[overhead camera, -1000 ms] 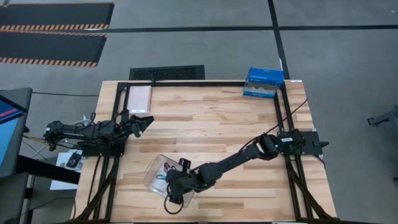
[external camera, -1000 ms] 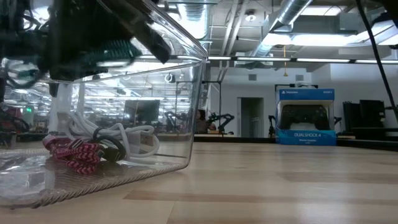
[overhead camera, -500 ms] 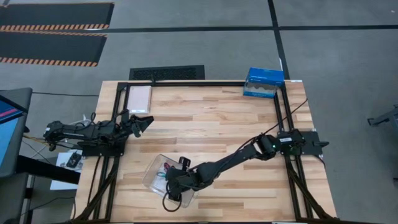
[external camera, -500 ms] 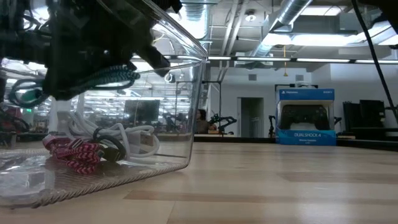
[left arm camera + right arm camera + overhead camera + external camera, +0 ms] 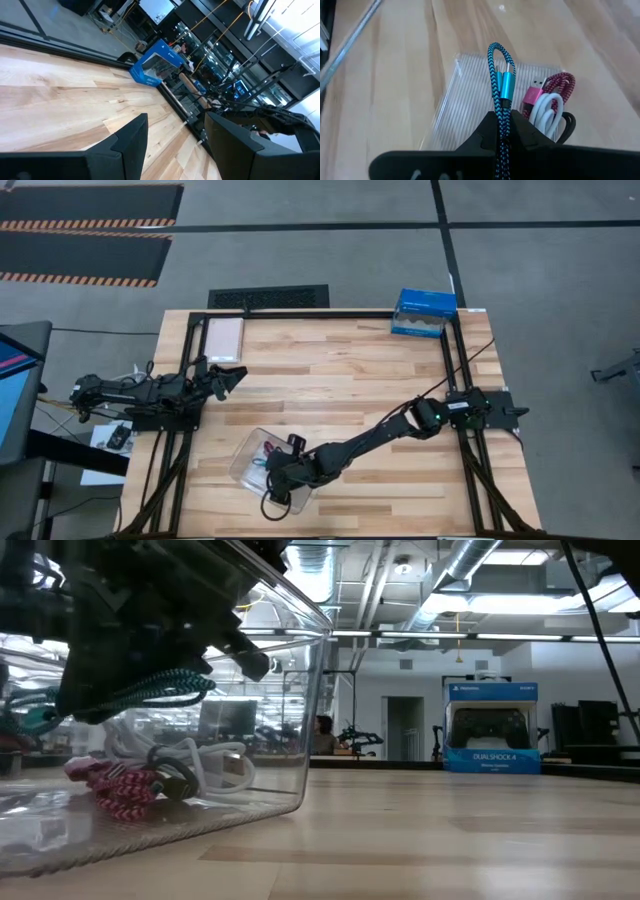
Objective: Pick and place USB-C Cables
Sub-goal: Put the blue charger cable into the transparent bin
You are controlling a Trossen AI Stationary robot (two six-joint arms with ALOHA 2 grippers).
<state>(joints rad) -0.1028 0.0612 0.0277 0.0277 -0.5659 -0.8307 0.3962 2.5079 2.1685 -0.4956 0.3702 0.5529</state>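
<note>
A clear tray point(image 5: 243, 452) sits near the table's near edge, left of centre. Inside it lie a magenta-pink cable point(image 5: 559, 84), a white cable point(image 5: 547, 107) and a dark cable point(image 5: 176, 780), coiled together at one end on the tray floor. My right gripper point(image 5: 502, 116) hangs over the tray point(image 5: 465, 105), shut on the teal cable point(image 5: 500, 75). In the low view the teal cable point(image 5: 160, 688) sits just above the other coils. My left gripper point(image 5: 226, 375) waits open at the table's left side. My right gripper pinches the teal cable's doubled strands point(image 5: 502, 107) between its two fingers, coming from above and slanting down into the tray. The cable's loop and its two teal connectors point(image 5: 503, 82) stick out past the fingertips, lifted clear of the tray floor.
A blue box point(image 5: 424, 312) stands at the table's far right corner. A pale flat object point(image 5: 224, 337) lies at the far left. Black frame rails run along the table's edges. Bare wood stretches across the table's middle and right of the tray.
My right gripper has gone down into the tray with the teal cable, drifting slightly toward the table's left edge. It has stayed shut. The teal cable now hangs lower, close above the coiled cables.
</note>
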